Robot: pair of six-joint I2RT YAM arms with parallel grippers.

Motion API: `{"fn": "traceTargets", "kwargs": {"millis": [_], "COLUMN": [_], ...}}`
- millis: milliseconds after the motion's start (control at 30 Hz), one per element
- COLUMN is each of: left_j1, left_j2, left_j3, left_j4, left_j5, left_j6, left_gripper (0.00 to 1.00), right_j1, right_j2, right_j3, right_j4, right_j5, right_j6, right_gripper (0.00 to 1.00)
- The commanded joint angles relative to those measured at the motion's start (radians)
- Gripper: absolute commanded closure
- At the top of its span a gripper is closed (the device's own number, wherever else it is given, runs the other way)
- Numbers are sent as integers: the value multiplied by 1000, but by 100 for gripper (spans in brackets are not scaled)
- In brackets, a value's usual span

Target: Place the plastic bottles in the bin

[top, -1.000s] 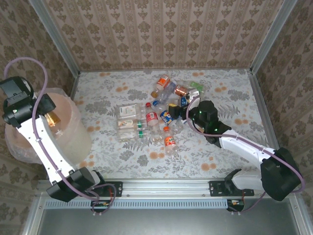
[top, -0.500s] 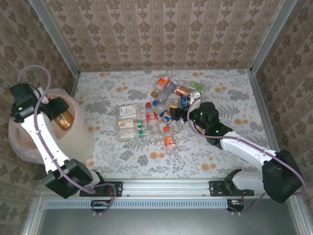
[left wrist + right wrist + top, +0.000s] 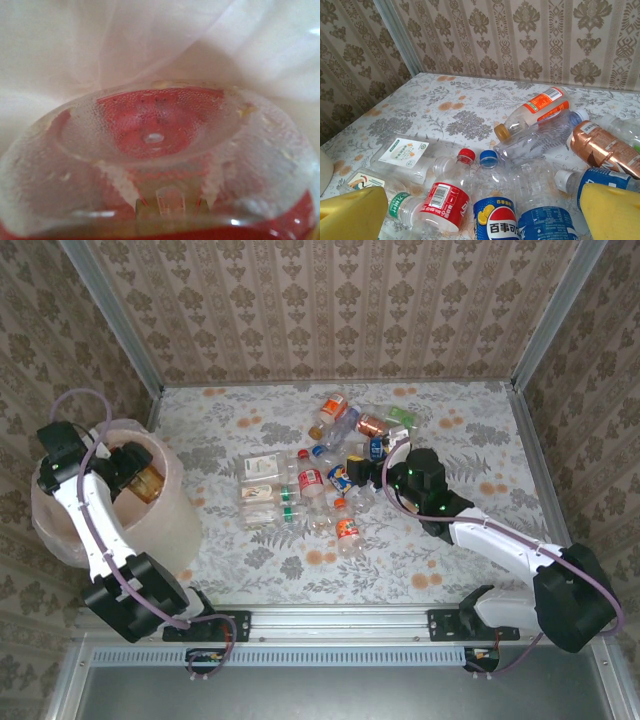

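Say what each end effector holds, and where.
Left end effector: a plastic bottle over the bin, hold point hidden, grip cannot be told. Right end effector: open, holding nothing.

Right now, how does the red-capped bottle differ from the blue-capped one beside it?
The red-capped bottle wears a red label with a barcode; the blue-capped bottle wears a blue label with a round logo. In the right wrist view the red-capped bottle lies slanted, the blue-capped bottle nearly straight. Both are clear plastic, capped, lying on the table.
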Motion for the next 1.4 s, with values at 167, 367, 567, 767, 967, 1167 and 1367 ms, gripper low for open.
{"fn": "traceTargets", "kwargs": {"millis": [167, 367, 567, 767, 967, 1167, 1367], "left_j1": [0, -2, 0, 0, -1, -3, -134], "left_j2": [-17, -29, -75, -175, -299, -384, -429], "left_j3": [-23, -23, -20, -21, -55, -80, -82], "left_j4": [50, 49, 43, 60, 133, 233, 334], "left_j5": [3, -8, -38, -71, -72, 28, 83], "left_j6": [-39, -42, -56, -101, -163, -224, -251], "left_gripper": [22, 15, 14, 9, 1, 0, 0], "right_j1": [-7, -8, -11, -20, -43, -43, -40], "right_j2": [-4, 2, 2, 28, 73, 125, 146], "right_j3": [-12, -12, -21, -17, -6, 8, 30], "right_j4": [-52, -107, -156, -246, -322, -311, -366], "right_j5": [73, 90, 132, 191, 194, -6, -118], "right_j6": [43, 49, 77, 147, 261, 158, 91], "right_gripper": [0, 0, 0, 0, 0, 1, 6]}}
